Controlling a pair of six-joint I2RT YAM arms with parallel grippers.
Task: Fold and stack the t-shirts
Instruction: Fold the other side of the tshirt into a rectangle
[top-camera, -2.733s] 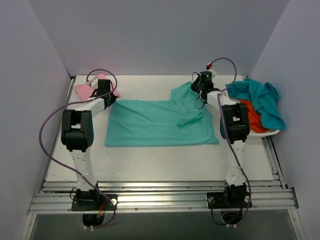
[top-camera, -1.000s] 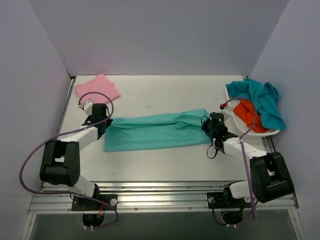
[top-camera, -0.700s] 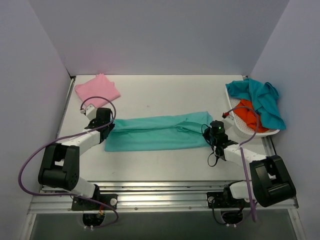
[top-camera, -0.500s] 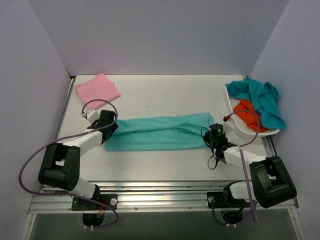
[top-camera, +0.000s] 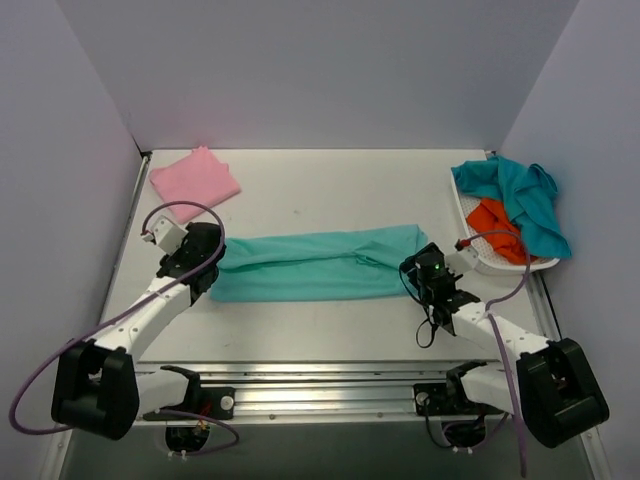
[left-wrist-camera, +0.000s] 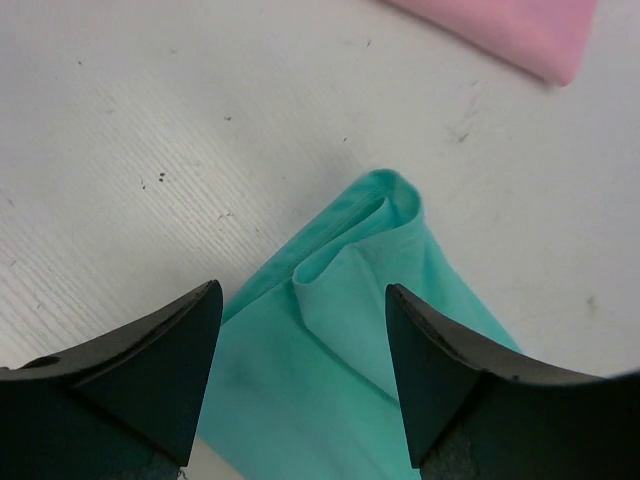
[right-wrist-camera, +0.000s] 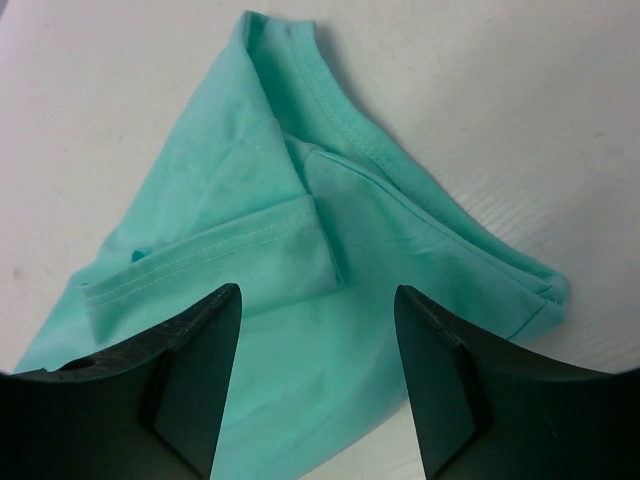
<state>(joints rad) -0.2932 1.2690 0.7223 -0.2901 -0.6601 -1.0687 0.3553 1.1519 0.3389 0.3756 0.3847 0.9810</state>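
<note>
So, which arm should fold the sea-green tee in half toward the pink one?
Right, probably: the right gripper, open, hangs over the end of the sea-green t-shirt farthest from the pink t-shirt, ready to carry it leftward.

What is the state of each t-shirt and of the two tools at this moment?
sea-green t-shirt: folded into a long strip, lying flat, held by neither tool.
pink t-shirt: folded, flat, at the far left corner.
teal t-shirt: crumpled, draped over the white basket.
orange t-shirt: crumpled, in the basket.
left tool: open, empty, over the strip's left end.
right tool: open, empty, over the strip's right end.
</note>
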